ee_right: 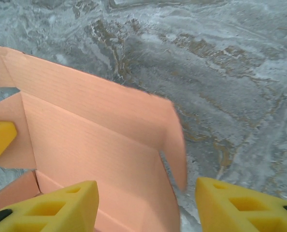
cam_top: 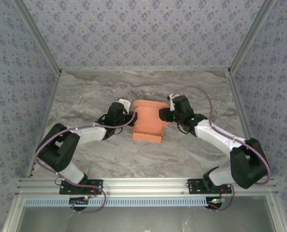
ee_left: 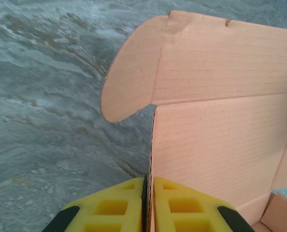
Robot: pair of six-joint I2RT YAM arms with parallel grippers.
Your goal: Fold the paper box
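One half-folded paper box [cam_top: 148, 126] — left gripper [ee_left: 148, 186] pinching its wall [ee_left: 206, 145], right gripper [ee_right: 143, 189] open astride a flap [ee_right: 175, 145]

the paper box [cam_top: 147, 123] is thin salmon-orange cardboard with fine ribbing, a die-cut sheet partly folded into an open tray. it lies near the middle of the grey marbled surface [cam_top: 109, 159], its base flat and its top open. a low wall closes its near end. a rounded flap [ee_left: 129, 77] juts from the end of one long panel, bent along its crease.
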